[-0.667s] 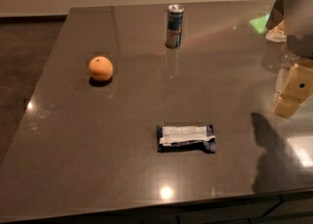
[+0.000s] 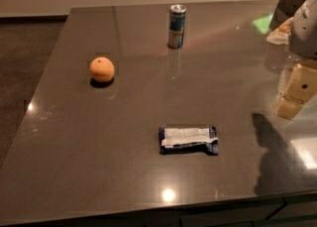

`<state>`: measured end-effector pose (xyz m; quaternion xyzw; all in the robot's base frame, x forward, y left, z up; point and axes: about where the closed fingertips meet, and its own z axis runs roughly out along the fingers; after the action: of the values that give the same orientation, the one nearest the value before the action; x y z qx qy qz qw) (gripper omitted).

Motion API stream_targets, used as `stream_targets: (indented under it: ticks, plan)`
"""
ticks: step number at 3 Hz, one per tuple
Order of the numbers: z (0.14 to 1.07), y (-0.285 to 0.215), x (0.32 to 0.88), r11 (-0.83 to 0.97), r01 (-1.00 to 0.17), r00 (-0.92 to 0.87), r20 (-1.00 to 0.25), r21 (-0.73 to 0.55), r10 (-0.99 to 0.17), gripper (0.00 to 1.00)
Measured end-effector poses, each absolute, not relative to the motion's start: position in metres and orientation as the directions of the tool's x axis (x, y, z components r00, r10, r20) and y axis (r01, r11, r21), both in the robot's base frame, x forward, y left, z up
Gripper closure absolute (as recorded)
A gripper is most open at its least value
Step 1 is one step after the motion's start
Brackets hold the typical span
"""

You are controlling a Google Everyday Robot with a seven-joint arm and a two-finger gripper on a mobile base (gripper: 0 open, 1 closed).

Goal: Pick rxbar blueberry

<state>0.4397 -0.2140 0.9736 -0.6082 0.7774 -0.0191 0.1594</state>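
Note:
The rxbar blueberry [image 2: 188, 139] lies flat on the dark grey table [image 2: 124, 171], near the front and a little right of the middle. Its wrapper is dark navy with a large white label panel facing up. My gripper [image 2: 296, 92] is cream-coloured and hangs above the table at the right edge of the view. It is well to the right of the bar, somewhat farther back, and not touching it. Its shadow falls on the table to the right of the bar.
A blue-and-silver can [image 2: 176, 26] stands upright at the back middle. An orange [image 2: 102, 69] sits at the left middle. A dark stand with a container of brown bits is at the back right corner. The table's front edge runs along the bottom.

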Motion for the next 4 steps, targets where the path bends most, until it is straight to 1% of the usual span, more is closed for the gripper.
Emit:
stream_targets:
  ticks: [2, 4]
  plan:
    - [0.932, -0.189, 0.433, 0.183, -0.974, -0.150, -0.229, -0.130, -0.962, 0.00]
    - [0.888, -0.161, 0.424, 0.087, -0.993, -0.070, -0.204, -0.080, -0.977, 0.00]
